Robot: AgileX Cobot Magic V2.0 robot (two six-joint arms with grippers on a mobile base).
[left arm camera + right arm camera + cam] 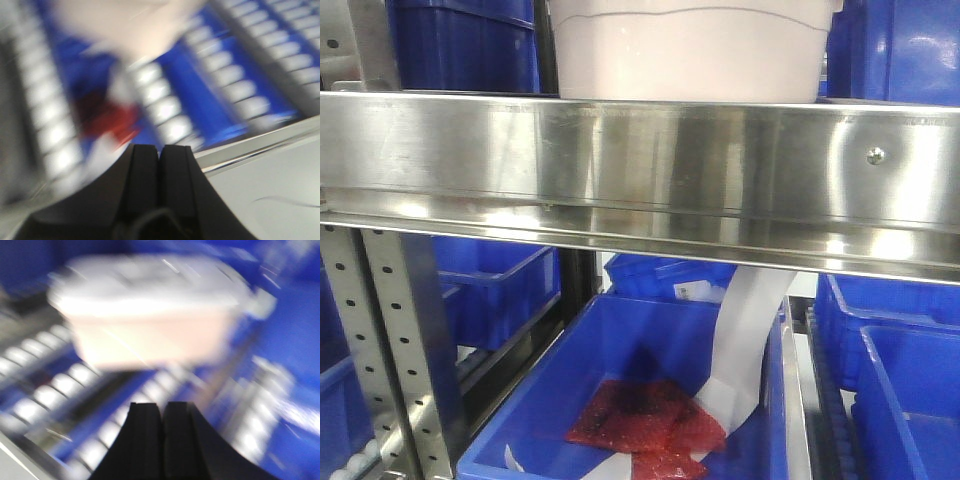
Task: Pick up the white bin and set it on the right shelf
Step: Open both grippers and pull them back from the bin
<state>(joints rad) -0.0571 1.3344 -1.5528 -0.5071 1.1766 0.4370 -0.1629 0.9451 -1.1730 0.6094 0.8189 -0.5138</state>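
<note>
We see the pale pinkish bin (690, 50), upright with a curved side ridge, long axis left-right, above the shelf (640, 165); both grippers' (160, 150) (162, 407) jaws are closed, empty.

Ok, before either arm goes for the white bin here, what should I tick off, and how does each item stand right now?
1. White bin located: ok, it sits on the level above the steel shelf rail, between blue crates.
2. Left gripper free: ok, fingers together, nothing between them.
3. Right gripper free: ok, fingers together, empty, the bin ahead of it.
4. Grippers opened for a grasp: not ok, both are shut.
5. Wrist views sharp enough to aim: not ok, both are motion-blurred.
6. Lid seated on the bin: cannot tell, the front view cuts it off and the right wrist view is blurred.
</note>
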